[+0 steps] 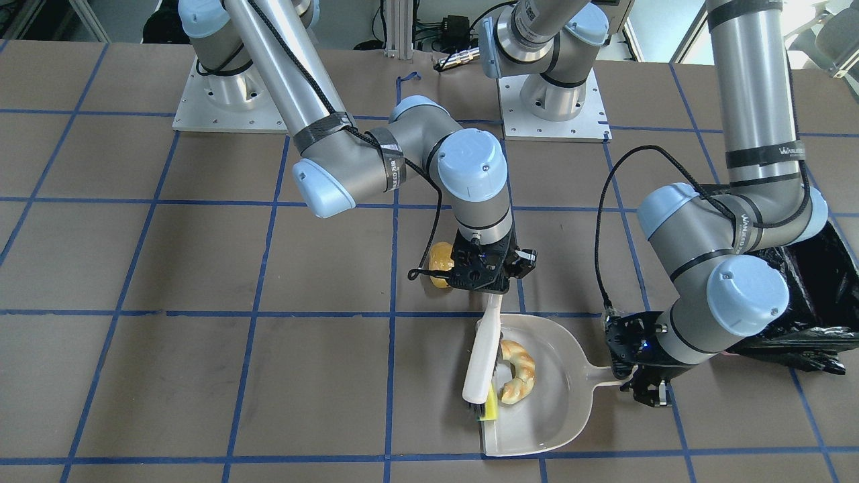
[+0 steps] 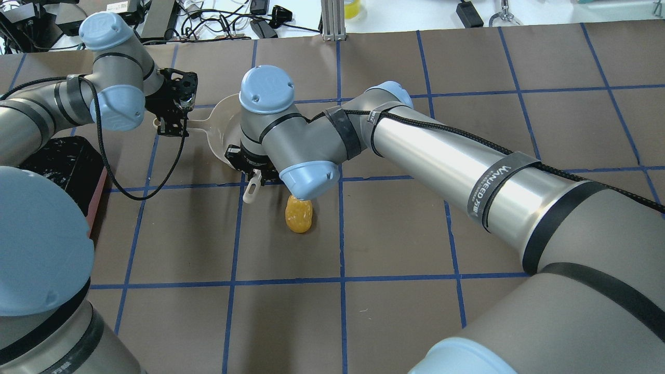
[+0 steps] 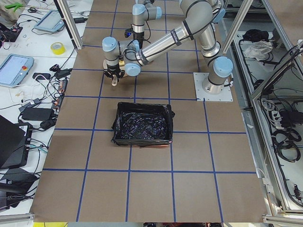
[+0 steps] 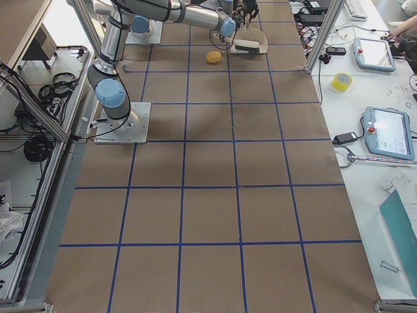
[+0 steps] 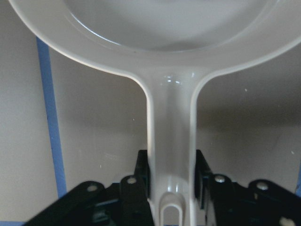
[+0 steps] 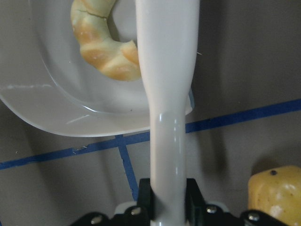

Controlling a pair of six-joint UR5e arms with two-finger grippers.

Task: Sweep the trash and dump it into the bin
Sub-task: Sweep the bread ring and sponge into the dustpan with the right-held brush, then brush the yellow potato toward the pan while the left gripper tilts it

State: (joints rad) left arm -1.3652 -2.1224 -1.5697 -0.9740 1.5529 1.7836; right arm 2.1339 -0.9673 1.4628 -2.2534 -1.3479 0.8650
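My right gripper (image 1: 493, 287) is shut on the handle of a white brush (image 1: 482, 352), also in the right wrist view (image 6: 167, 117). The brush head rests at the mouth of the light grey dustpan (image 1: 543, 402). The cream crescent piece (image 1: 518, 379) lies inside the pan, and the yellow sponge wedge (image 1: 491, 404) sits at the bristles. The golden-brown lump (image 1: 441, 263) (image 2: 298, 214) lies on the table outside the pan, behind the right gripper. My left gripper (image 1: 634, 376) is shut on the dustpan handle (image 5: 171, 141). The black-lined bin (image 1: 825, 295) stands beside my left arm.
The table is brown with a grid of blue tape lines (image 1: 255, 313). The two arm base plates (image 1: 221, 107) stand at the robot's edge. The bin also shows in the exterior left view (image 3: 142, 125), on the robot's left side of the table.
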